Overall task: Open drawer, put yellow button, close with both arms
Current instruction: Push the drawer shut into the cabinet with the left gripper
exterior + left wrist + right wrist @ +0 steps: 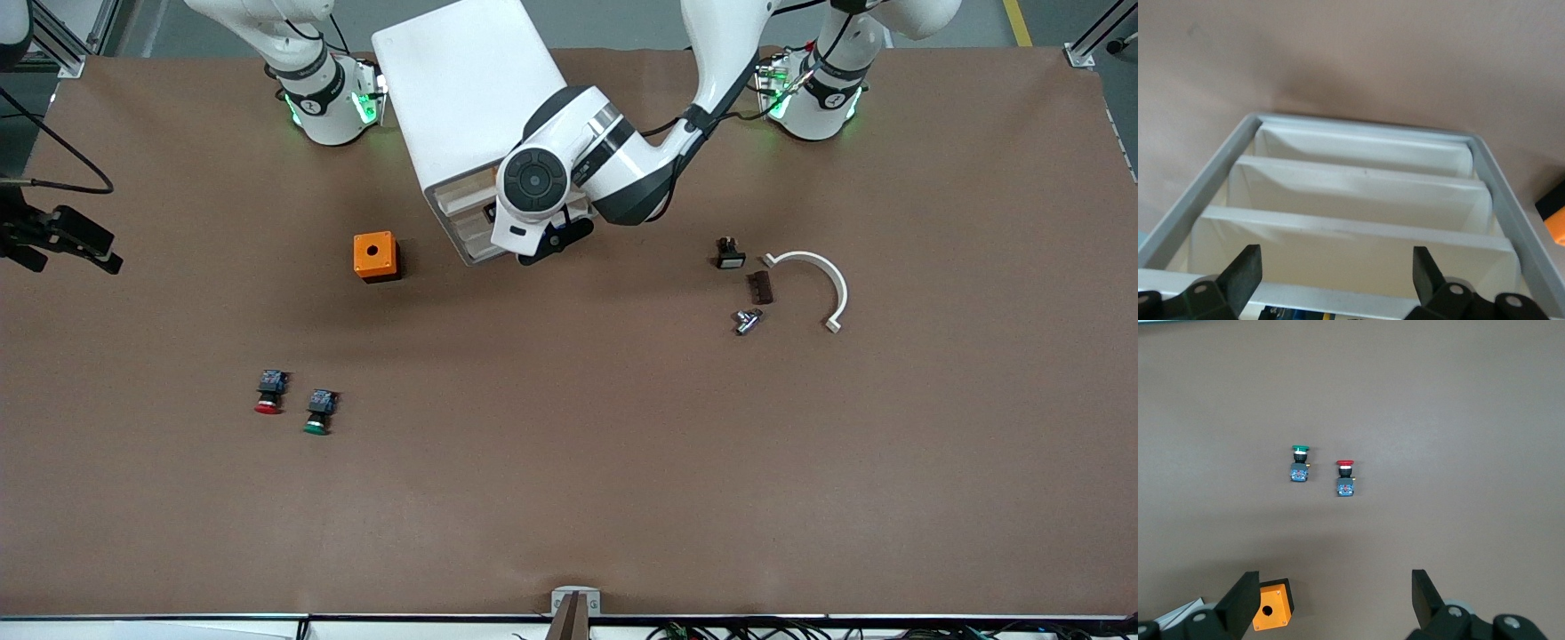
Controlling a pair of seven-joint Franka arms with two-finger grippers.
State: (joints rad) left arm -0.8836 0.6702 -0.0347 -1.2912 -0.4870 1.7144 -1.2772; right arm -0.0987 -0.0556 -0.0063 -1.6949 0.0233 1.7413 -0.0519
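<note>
The white cabinet (462, 89) stands between the two arm bases. My left gripper (551, 242) hangs just in front of the cabinet's stacked drawer fronts. In the left wrist view this left gripper (1336, 267) is open, its fingers either side of the front lip of the drawer (1338, 295), the topmost one, without touching it. A sliver of blue and yellow (1327, 316) shows inside that drawer; it looks like the yellow button, mostly hidden. My right gripper (1331, 597) is open and empty, high over the table near the right arm's end.
An orange box (375, 256) sits beside the cabinet. A red-capped button (268, 392) and a green-capped button (318, 412) lie nearer the front camera. Toward the left arm's end lie a small black part (730, 253), a brown block (758, 287), a metal piece (748, 320) and a white curved bracket (818, 276).
</note>
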